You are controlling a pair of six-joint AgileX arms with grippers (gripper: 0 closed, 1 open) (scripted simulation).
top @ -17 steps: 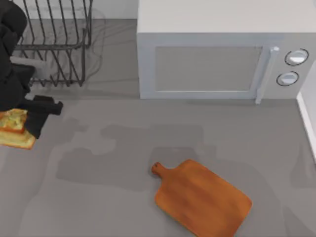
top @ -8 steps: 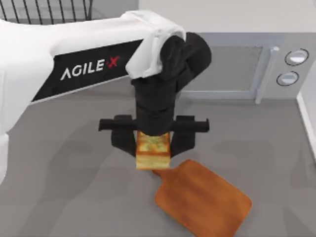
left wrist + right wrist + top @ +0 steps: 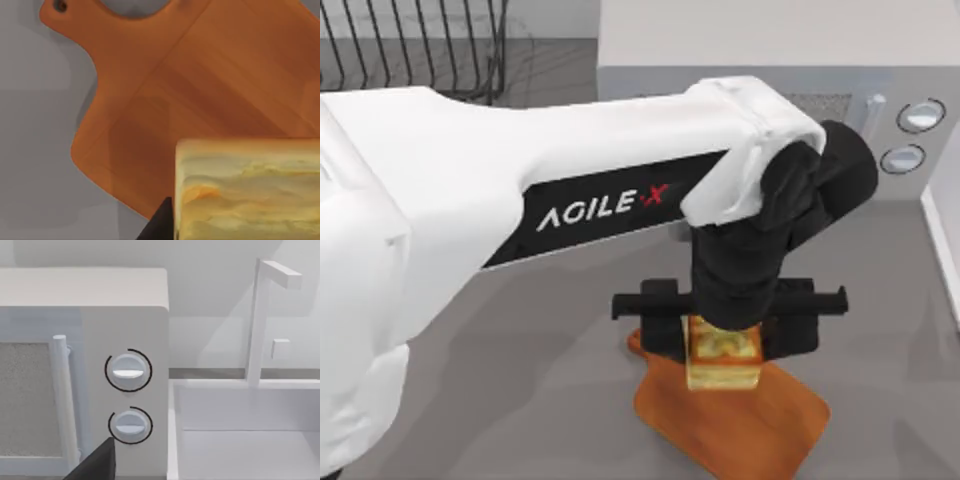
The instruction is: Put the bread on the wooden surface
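My left gripper point(image 3: 725, 350) reaches in from the left and is shut on the bread point(image 3: 723, 372), a small golden-yellow block with a toasted crust. It holds the bread over the handle-side half of the wooden surface point(image 3: 750, 435), an orange-brown cutting board near the table's front. In the left wrist view the bread point(image 3: 250, 195) sits close over the board point(image 3: 200, 90), with one dark fingertip point(image 3: 161, 224) against its side. I cannot tell whether the bread touches the wood. Much of the board is hidden under the arm in the top view.
A grey microwave point(image 3: 920, 130) stands at the back right, and a wire dish rack point(image 3: 410, 45) at the back left. My right gripper point(image 3: 95, 465) is parked near the microwave's knobs point(image 3: 128, 371), beside a white sink point(image 3: 240, 440) with a faucet point(image 3: 260, 320).
My left arm has swung right and toward the front with the bread, from the table's left edge, past the board's knob handle, to above the board itself.
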